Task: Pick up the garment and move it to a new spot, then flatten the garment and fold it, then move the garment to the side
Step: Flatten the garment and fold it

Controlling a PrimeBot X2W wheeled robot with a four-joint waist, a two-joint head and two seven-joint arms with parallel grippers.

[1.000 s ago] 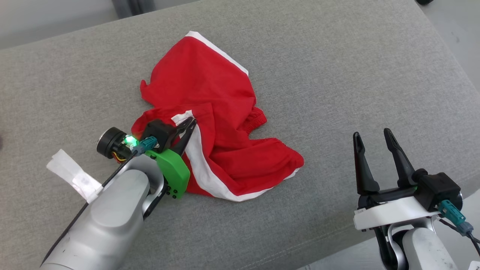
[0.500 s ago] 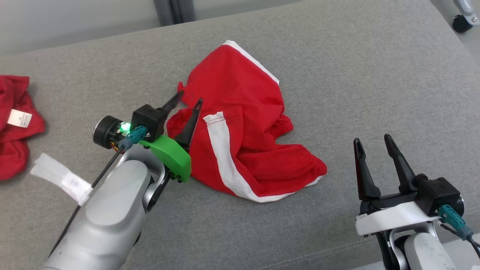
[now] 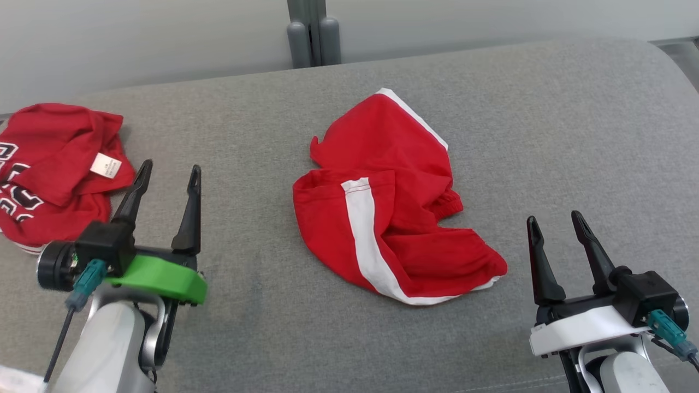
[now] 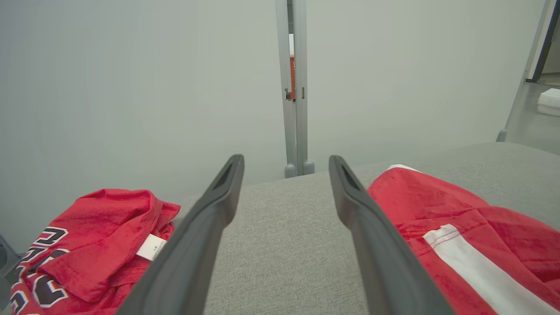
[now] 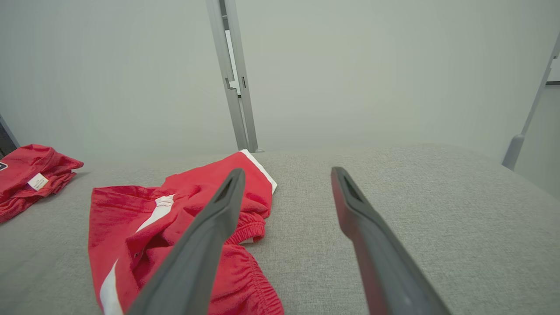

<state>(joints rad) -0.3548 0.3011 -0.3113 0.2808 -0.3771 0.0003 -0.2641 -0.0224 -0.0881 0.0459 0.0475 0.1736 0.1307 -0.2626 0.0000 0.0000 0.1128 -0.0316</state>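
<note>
- Left gripper point(image 3: 171, 166), on its green mount, stands open and empty above the grey woven cushion surface point(image 3: 546, 136), well apart from the crumpled red shorts with white side stripes point(image 3: 393, 218). Flattening looks to be the step in hand, so it should come in low at the near-left hem and pinch a single layer.
- The shorts lie mid-cushion between both grippers. Drawing opposite edges outward together should spread them without dragging.
- Right gripper point(image 3: 554, 217), on its white mount, is open and empty near the shorts' right end. The elastic waistband side suits it.
- The red printed T-shirt with a white label point(image 3: 60, 164) is cut off at the left edge.
- Overlapping folds hide one leg of the shorts.
</note>
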